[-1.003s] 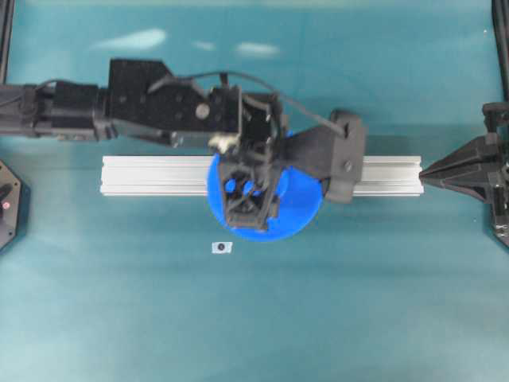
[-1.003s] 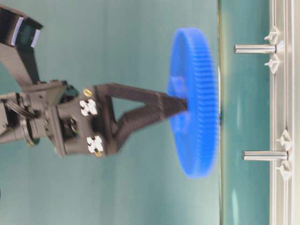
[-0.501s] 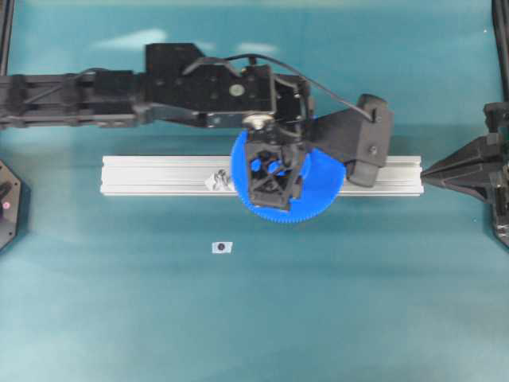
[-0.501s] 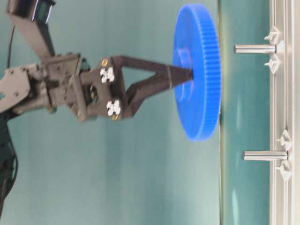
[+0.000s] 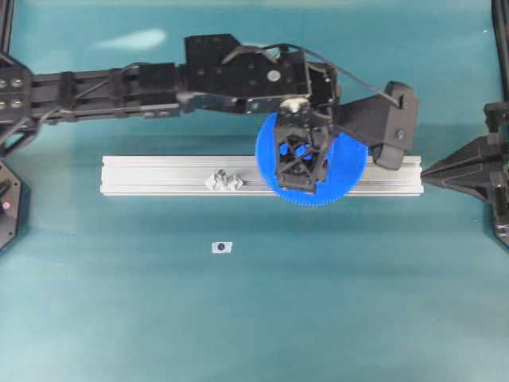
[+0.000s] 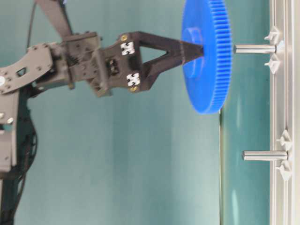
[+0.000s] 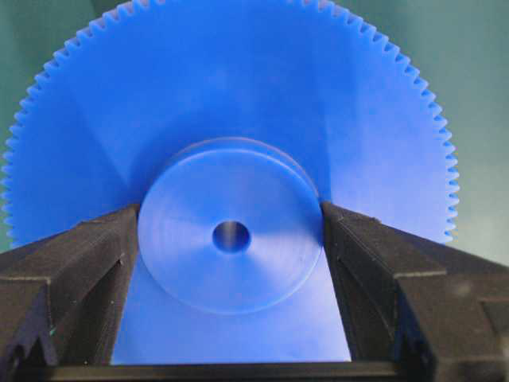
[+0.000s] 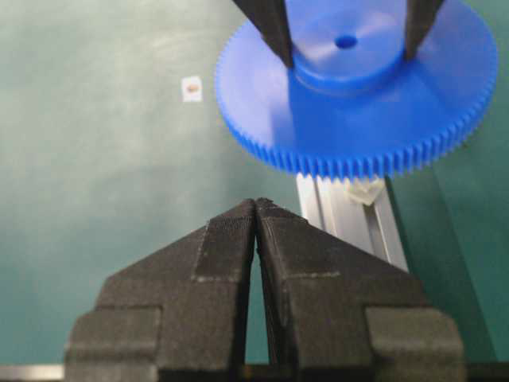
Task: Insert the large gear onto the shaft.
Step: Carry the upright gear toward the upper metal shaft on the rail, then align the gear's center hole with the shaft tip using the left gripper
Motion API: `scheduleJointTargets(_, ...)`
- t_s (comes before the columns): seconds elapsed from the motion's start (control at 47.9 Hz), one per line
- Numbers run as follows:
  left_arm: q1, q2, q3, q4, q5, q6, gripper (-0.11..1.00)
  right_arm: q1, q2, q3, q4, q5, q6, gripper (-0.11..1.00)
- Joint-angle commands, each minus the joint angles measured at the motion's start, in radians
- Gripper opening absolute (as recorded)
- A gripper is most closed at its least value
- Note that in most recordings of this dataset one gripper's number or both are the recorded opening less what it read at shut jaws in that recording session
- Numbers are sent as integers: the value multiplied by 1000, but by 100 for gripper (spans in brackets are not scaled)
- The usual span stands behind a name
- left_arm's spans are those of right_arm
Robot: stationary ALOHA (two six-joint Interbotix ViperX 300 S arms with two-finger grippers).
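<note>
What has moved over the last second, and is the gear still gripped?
The left gripper carried the large gear rightward along the aluminium rail, uncovering one shaft and nearing the other shaft. Grip on the hub unchanged. Right gripper, rail, white tag stayed put.

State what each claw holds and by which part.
The left claw grips the large gear by its raised hub, one finger on each side. The right claw is shut and holds nothing.

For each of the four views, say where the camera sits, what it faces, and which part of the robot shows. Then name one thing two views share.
Overhead: straight down on the rail; both arms show.
Table-level: sideways picture; left gripper holds the large gear near the shaft.
Left wrist: along its fingers at the gear's hub.
Right wrist: past the shut right gripper toward the gear.
All four show the gear.
</note>
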Motion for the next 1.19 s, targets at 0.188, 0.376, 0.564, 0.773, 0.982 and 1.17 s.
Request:
scheduleJointTargets(0.188,0,9,-71,3,-3,26,76,-2,5,-9,-2,-5,9,12)
scheduleJointTargets(0.376,6,18,-60,3,-3,26,76,-3,5,-9,0,-5,8,12)
scheduleJointTargets(0.564,12,38,-58,3,-8,26,76,-2,5,-9,-2,-5,8,12)
scheduleJointTargets(0.773,23,49,-58,3,-9,26,76,-2,5,-8,0,-5,8,12)
scheduleJointTargets(0.982,38,49,-58,3,-9,26,76,-2,3,-8,-2,-5,8,12)
scheduleJointTargets(1.17,43,52,-57,3,-9,26,76,-2,3,-8,-2,-5,8,12)
